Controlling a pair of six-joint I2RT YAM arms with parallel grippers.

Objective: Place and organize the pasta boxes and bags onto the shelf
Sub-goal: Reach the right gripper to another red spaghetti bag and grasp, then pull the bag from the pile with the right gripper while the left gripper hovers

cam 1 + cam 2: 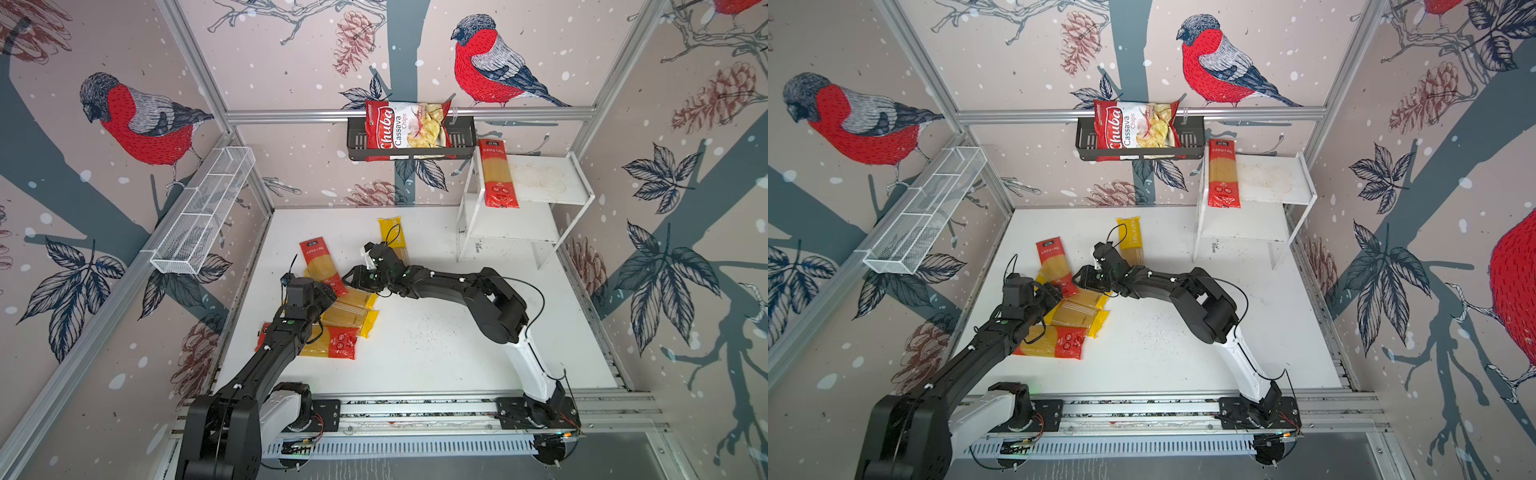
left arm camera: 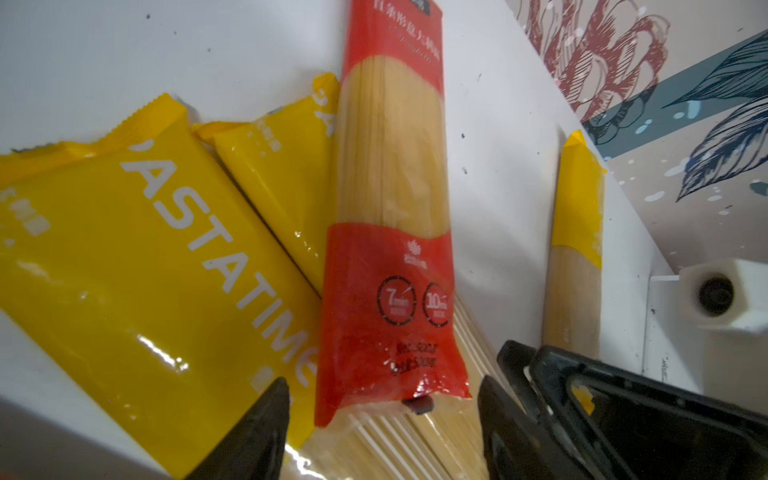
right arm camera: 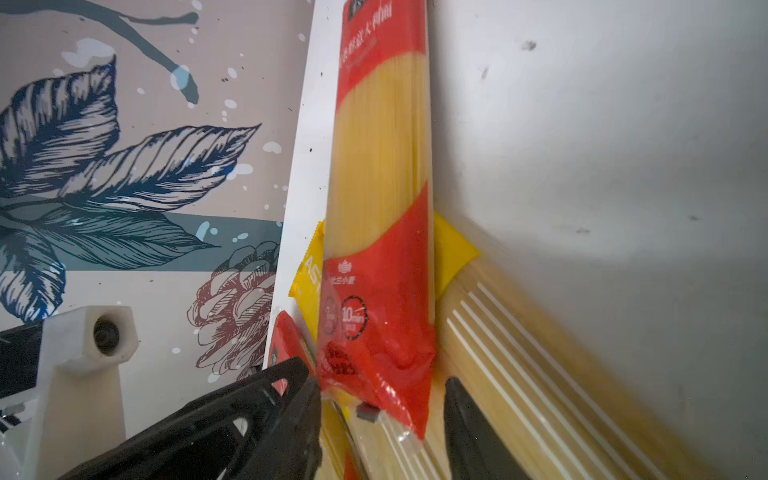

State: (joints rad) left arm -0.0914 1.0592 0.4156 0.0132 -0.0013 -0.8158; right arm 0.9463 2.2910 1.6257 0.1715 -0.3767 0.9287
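A red-ended pasta pack (image 1: 320, 262) (image 2: 390, 166) (image 3: 378, 145) lies across two yellow PASTATIME packs (image 1: 353, 309) (image 2: 145, 249) at the table's left middle. My left gripper (image 1: 332, 291) (image 2: 382, 386) is open, its fingers standing wide of the pack's near end. My right gripper (image 1: 351, 279) (image 3: 382, 382) is part open around that same end, where the film is crumpled. Another red-ended pack (image 1: 340, 343) lies under my left arm. A single yellow pack (image 1: 392, 235) lies behind my right wrist. One red-ended pack (image 1: 496, 174) rests on the shelf's (image 1: 544, 178) top board.
A Chuba chips bag (image 1: 405, 126) sits in the black wall basket (image 1: 357, 141) on the back wall. A long white wire basket (image 1: 203, 212) hangs on the left wall. The shelf stands at the table's back right corner, against the walls.
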